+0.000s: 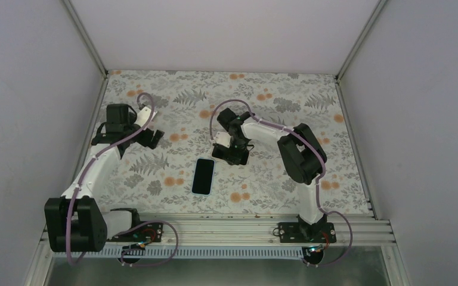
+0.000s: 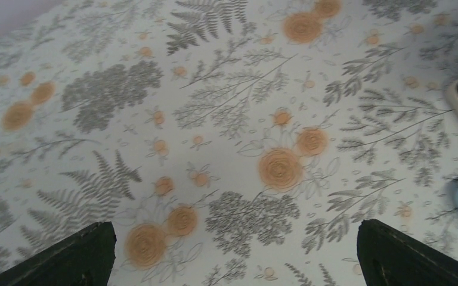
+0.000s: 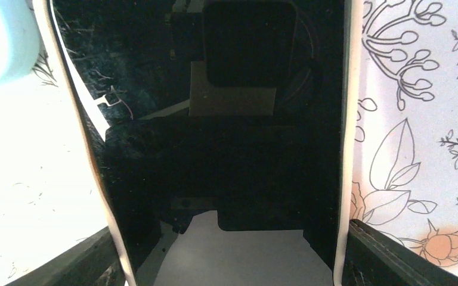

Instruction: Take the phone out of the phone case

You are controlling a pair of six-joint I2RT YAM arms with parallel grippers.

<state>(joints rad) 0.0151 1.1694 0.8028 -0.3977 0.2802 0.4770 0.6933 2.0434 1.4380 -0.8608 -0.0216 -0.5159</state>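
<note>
Left jaws gape over the counter (image 2: pixel 232 71) while right jaws clamp the phone (image 3: pixel 244 167) by its edges, just beside the blue case (image 1: pixel 203 176), where a slack grip could let the slick glass slip.

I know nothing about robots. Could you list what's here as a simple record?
surface: floral patterned table cover
table middle: flat dark rectangle with light blue rim, apart from both arms
left end effector: open, empty, over the cover
right end effector: fingers flank a glossy black slab with white rim; grip unclear
</note>
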